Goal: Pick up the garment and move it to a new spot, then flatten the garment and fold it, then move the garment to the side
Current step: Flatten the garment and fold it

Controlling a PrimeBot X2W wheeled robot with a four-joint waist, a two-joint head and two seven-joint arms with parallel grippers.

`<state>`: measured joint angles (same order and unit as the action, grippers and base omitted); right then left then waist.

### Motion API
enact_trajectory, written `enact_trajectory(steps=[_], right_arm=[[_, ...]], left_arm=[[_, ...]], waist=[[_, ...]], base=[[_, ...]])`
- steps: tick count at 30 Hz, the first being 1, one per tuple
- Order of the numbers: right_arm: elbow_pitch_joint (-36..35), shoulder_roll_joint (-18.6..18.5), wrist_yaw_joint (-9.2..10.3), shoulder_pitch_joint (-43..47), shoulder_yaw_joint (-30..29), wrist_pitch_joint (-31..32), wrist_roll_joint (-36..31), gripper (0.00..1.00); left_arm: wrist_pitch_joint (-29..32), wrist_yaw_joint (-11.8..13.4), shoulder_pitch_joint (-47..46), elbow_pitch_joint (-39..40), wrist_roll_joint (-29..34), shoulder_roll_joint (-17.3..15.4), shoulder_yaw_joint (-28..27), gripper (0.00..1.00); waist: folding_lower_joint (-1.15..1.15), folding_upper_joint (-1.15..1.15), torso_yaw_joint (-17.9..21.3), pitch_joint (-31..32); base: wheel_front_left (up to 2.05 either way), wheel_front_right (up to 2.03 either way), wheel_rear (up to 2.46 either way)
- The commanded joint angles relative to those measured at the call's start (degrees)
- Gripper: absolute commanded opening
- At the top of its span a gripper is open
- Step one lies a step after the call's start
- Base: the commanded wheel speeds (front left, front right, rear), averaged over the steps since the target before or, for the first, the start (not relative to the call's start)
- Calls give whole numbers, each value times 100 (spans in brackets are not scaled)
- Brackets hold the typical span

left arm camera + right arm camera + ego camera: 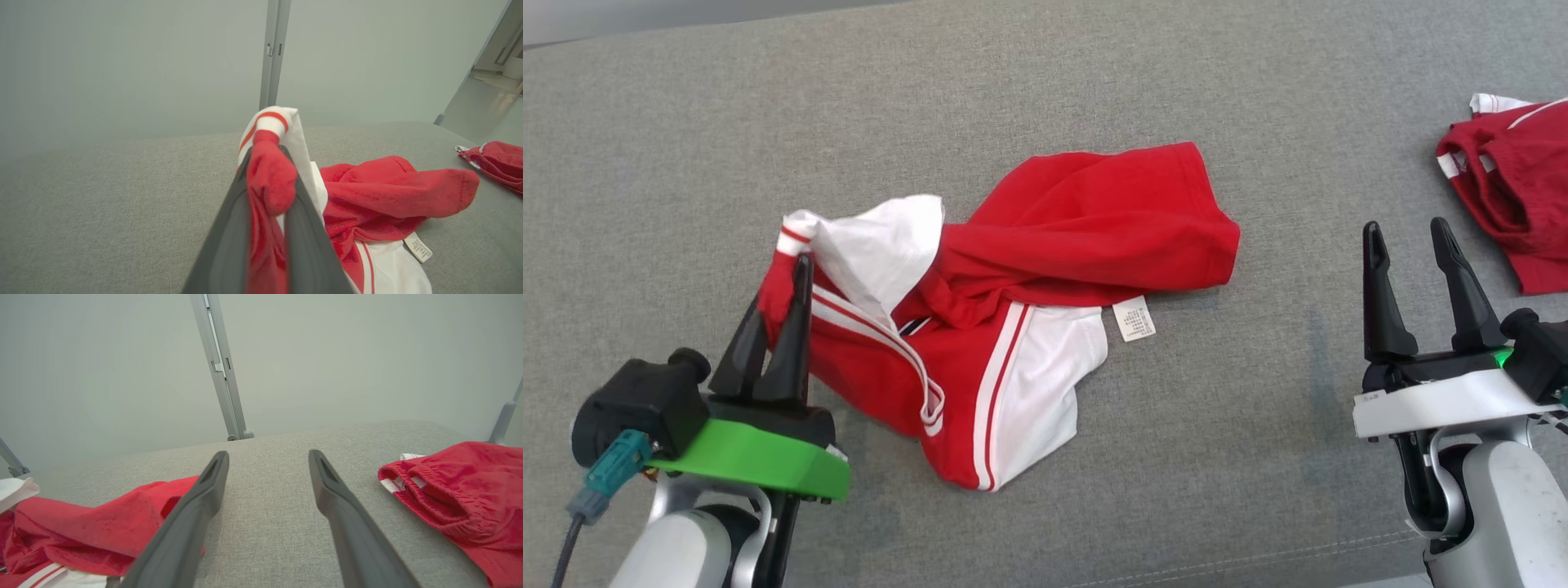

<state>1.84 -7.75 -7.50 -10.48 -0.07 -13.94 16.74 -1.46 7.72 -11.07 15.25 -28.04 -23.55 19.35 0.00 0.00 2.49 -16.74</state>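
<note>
The left gripper (783, 286) pinches a red-and-white cuff of the garment (1045, 237). That corner is raised, and the rest lies crumpled mid-cushion (686, 122), too bunched to tell sleeve from hem. The head view half hides the pinch, but the left wrist view shows cloth wedged between the fingers (229, 228). The right gripper (1405, 227) stands spread and empty, well apart from it. A second red piece (1511, 180) is cut off at the right edge, and the right wrist view shows its gathered band.
</note>
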Motion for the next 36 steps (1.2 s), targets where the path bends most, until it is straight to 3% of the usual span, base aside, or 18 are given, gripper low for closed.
enact_trajectory(steps=[1, 7, 8, 9, 10, 17, 27, 36], right_arm=[[-3, -4, 2, -41, 0, 6, 21, 100], [33, -14, 2, -56, -1, 21, 34, 100], [38, -19, 2, -53, -6, 18, 34, 100], [40, -24, 2, -49, -9, 23, 34, 100], [36, -30, 2, -46, -8, 33, 31, 100], [-30, -62, 2, -29, 4, 77, -31, 100], [-116, -98, 2, 94, -5, 133, -158, 100], [-173, -130, 2, 236, 31, 224, -210, 100]], left_arm=[[-121, -57, 117, -192, -100, 71, -20, 0], [-578, -375, 320, -1480, -626, 403, -32, 2], [-609, -400, 307, -1587, -648, 431, -16, 35], [-645, -422, 278, -1671, -637, 450, -20, 81], [-715, -420, 244, -1726, -639, 484, -31, 100], [-1081, -211, 105, -1730, -420, 544, -145, 100], [-1341, 408, 198, -1180, 269, 481, -552, 100], [-1366, 598, 541, -841, 536, 365, -665, 100]], waist=[[0, 0, 9, -33], [0, 0, -4, -73], [0, 0, -11, -69], [0, 0, -20, -61], [0, 0, -29, -56], [0, 0, -83, 55], [0, 0, -128, 323], [0, 0, -173, 477]], base=[[0, 0, 0], [0, 0, 0], [0, 0, 0], [0, 0, 0], [0, 0, 0], [0, 0, 0], [0, 0, 0], [0, 0, 0]])
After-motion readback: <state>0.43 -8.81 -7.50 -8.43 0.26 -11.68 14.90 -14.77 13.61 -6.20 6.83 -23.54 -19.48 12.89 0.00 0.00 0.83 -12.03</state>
